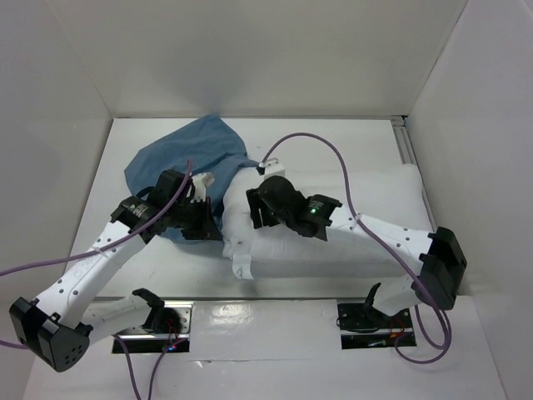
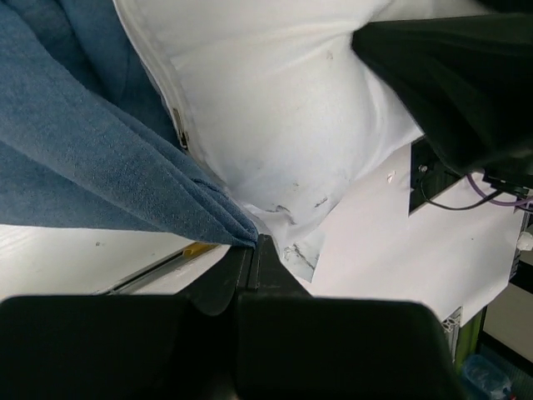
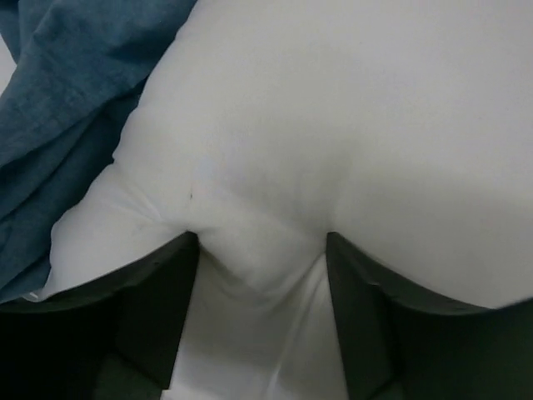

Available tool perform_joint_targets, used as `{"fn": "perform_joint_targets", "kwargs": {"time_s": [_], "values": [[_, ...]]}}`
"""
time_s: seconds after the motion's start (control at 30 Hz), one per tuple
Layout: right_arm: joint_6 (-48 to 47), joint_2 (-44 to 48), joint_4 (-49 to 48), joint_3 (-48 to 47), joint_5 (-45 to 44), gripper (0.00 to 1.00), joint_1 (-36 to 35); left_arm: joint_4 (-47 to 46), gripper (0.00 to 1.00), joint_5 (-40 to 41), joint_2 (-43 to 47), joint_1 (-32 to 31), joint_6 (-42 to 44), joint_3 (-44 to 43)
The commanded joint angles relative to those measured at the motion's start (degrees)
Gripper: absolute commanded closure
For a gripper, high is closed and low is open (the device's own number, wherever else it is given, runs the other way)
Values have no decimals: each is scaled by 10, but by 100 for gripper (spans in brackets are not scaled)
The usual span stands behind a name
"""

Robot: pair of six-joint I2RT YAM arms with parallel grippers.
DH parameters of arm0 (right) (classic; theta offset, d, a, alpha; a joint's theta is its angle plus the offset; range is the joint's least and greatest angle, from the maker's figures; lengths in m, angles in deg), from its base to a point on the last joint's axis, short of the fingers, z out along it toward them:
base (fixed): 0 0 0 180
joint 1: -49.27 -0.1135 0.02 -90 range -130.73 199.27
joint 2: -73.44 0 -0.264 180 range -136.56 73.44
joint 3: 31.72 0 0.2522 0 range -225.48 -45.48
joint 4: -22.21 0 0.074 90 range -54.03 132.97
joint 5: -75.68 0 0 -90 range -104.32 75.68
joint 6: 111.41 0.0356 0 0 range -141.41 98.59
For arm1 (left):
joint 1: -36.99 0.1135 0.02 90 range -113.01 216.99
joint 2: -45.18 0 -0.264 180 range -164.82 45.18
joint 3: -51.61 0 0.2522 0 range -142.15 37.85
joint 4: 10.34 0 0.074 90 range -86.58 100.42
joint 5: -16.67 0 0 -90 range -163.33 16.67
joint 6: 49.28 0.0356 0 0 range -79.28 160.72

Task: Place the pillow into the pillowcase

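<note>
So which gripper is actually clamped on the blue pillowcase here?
The left gripper: its jaws are shut on the pillowcase edge, right beside the pillow. The right gripper is open, straddling a fold of the white pillow.

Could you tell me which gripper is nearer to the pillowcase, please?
Left. The left gripper is shut on the pillowcase edge; the right gripper is open against the pillow, beside it.

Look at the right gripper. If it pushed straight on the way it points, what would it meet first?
The pillow: the right gripper has its open jaws pressed into the white fabric, so it would sink deeper. The blue pillowcase lies off to the side, probably not in line.
</note>
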Motion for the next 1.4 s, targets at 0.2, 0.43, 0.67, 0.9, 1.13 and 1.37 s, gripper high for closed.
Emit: {"fn": "perform_joint_targets", "kwargs": {"time_s": [0.2,0.43,0.67,0.9,1.13,1.37], "values": [[-19,-8,187,-188,28,15,27,2,100,-21,45,-3,-26,6],[-13,-74,204,-255,40,12,38,63,12,173,18,-3,-67,-78],[6,-86,209,-249,45,12,38,56,18,332,-115,13,-86,-96],[11,-86,215,-243,45,10,32,-51,10,336,-205,34,-68,-74],[18,-93,226,-250,33,9,26,-110,21,267,-249,42,-44,-45],[18,-113,228,-256,40,6,13,-104,90,246,-316,68,-39,-69]]}}
